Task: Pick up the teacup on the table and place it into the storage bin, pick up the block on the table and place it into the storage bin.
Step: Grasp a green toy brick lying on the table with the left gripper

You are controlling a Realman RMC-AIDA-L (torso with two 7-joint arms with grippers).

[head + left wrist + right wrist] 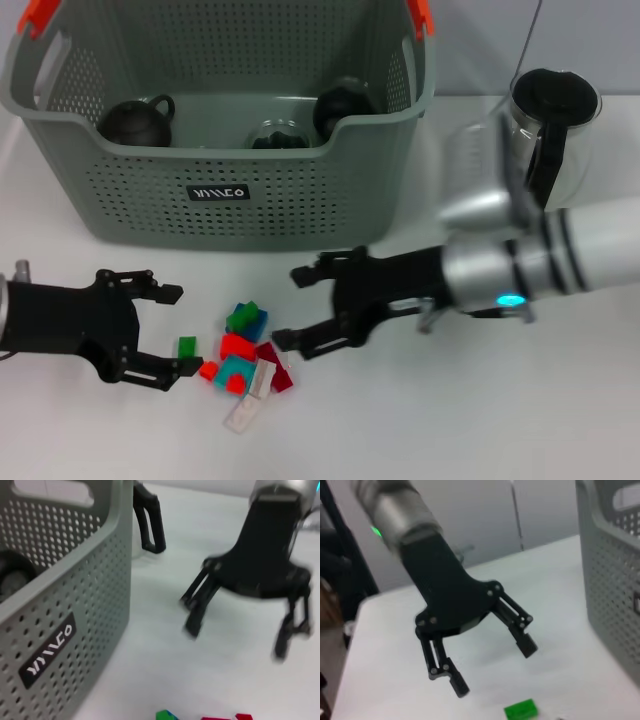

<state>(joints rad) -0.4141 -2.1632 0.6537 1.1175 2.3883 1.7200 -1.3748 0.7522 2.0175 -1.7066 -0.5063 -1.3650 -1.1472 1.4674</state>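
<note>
Beside the blocks (245,352), left end effector (172,331) and right end effector (291,306) both gape open

Grey-green perforated plastic storage bin (220,190), upper left of frame: orange handle clips (40,14), black label (220,192) with white lettering. Loose plastic blocks (245,350), lower centre: green, blue, red, teal, clear.

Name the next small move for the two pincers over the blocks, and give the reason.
Probably lower the right pincer onto the cluster of small coloured plastic blocks and close on one. Both pincers are open and empty, the right sitting at the cluster's edge, the left pincer just beside it. The grey-green perforated plastic storage bin already holds dark round teacups, so blocks appear to remain.
</note>
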